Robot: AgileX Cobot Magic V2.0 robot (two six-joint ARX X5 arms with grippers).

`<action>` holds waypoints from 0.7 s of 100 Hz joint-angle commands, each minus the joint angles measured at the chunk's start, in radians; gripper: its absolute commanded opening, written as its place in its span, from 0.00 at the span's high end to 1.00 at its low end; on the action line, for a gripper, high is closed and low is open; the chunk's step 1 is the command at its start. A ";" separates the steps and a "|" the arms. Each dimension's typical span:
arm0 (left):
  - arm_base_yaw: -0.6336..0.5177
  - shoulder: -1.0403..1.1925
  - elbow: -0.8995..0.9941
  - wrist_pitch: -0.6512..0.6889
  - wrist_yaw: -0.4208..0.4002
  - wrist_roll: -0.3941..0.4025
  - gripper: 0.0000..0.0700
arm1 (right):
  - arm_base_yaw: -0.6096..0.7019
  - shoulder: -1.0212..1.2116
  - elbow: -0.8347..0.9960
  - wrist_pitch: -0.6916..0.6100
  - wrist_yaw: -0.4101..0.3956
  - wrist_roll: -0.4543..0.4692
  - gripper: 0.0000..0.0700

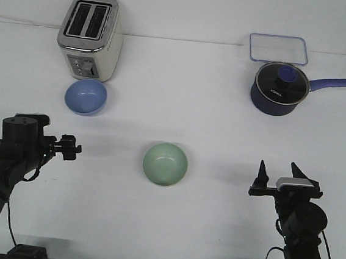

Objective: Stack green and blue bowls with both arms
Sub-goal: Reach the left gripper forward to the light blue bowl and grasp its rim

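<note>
From the front, a white table (168,239) carries everything. The green bowl (165,164) sits upright near the middle, round and smooth, with nothing in it. The blue bowl (86,96), alike in shape and also with nothing inside, stands well apart from it, farther back on the left and just in front of a toaster (90,36). The toaster is a cream and shiny metal box with two dark slots on top. At the back right a dark blue saucepan (278,88) with a long handle wears a glass lid with a blue knob; what it holds cannot be told. Behind it lies a clear rectangular lid (278,48) with a blue rim.

The left gripper (68,148) points toward the centre with nothing in its grasp; how wide it stands cannot be told. The right gripper (277,173) has its two pointed fingers spread apart, holding nothing.
</note>
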 commanded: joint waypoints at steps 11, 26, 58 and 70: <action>0.002 0.006 0.018 -0.002 -0.003 -0.010 0.31 | 0.002 0.004 0.000 0.010 0.003 0.006 0.17; 0.006 0.045 0.056 -0.002 -0.003 -0.009 0.27 | 0.002 0.004 0.000 0.010 0.003 0.006 0.17; 0.053 0.383 0.406 -0.086 -0.003 0.046 0.27 | 0.002 0.004 0.000 0.010 0.003 0.006 0.17; 0.069 0.530 0.558 -0.111 -0.002 0.079 0.27 | 0.002 0.004 0.000 0.010 0.003 0.006 0.17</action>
